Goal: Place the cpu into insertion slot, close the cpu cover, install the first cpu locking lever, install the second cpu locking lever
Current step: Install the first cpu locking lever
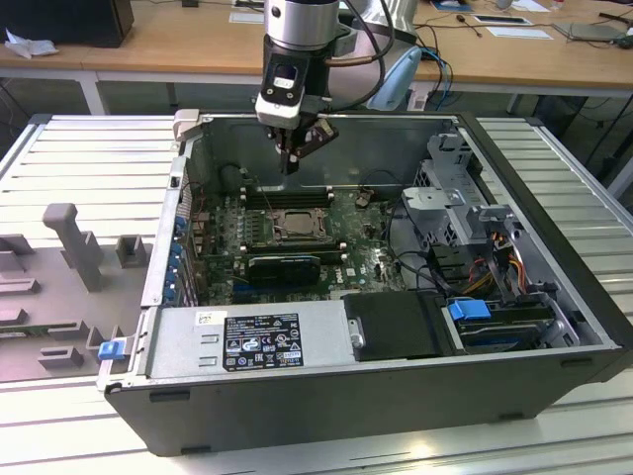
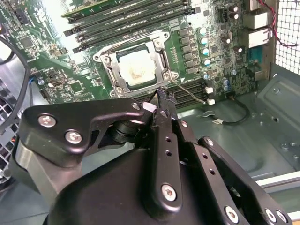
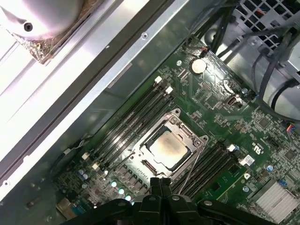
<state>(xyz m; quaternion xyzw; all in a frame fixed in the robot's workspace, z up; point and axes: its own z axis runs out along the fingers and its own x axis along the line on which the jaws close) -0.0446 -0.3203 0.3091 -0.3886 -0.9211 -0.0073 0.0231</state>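
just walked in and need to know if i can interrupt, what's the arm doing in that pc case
The robot arm's gripper hovers with its fingers shut, holding nothing that I can see, above the green motherboard in the open computer case. The cpu is already seated on the board, and the cpu cover lies down around it. A thin wire locking lever runs out from the cover's edge close to the gripper's tips; I cannot tell whether it is latched.

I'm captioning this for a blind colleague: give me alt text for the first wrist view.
The cpu lies flat under the closed cpu cover on a green circuit board, with long black memory slots on either side. The gripper, fingers together, hangs above the board beside the cover.
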